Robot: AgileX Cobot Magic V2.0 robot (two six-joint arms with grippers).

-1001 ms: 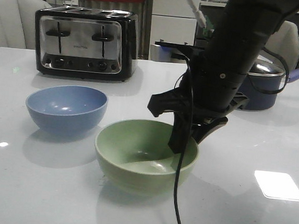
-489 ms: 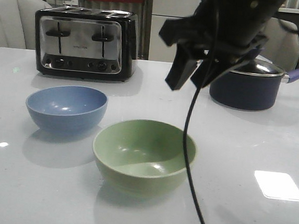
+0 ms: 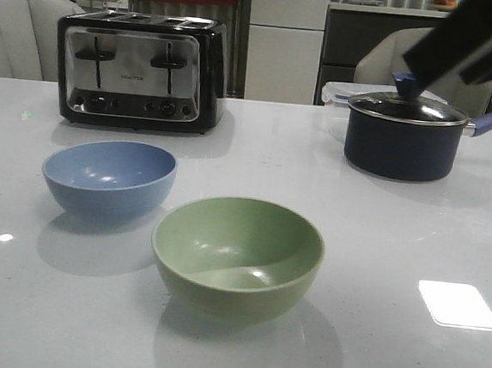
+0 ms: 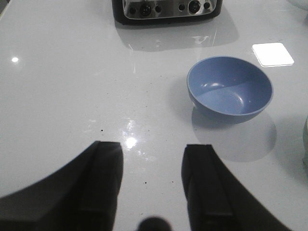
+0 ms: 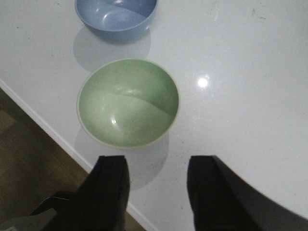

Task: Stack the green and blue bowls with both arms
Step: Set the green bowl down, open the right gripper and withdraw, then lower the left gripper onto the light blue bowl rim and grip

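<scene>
- On my front feed the green bowl [image 3: 237, 256] sits upright on the white surface [image 3: 398, 223], near the front edge and about mid-width.
- The blue bowl [image 3: 109, 178] stands upright to its left and a little farther back; the two are close but apart, not stacked.
- Both bowls look empty, with only light glints inside.
- My right hand [image 5: 158, 192] hangs well above the surface with its fingers [image 5: 110, 185] spread and nothing between them; the green bowl [image 5: 128, 102] lies below and just ahead of them, the blue bowl [image 5: 116, 17] beyond it.
- On the front feed that arm [image 3: 478, 41] shows only as a dark shape in the upper right corner, above the saucepan [image 3: 403, 133].
- My left hand [image 4: 151, 187] is also spread and empty, well above bare surface; the blue bowl [image 4: 230, 89] is ahead and off to one side, well clear of the fingers [image 4: 103, 183].
- A toaster [image 3: 140, 69] stands at the back left, behind the blue bowl; the dark lidded saucepan with its purple handle stands at the back right.
- The right wrist feed shows the surface's edge and brown floor [image 5: 29, 144] beside the green bowl.
</scene>
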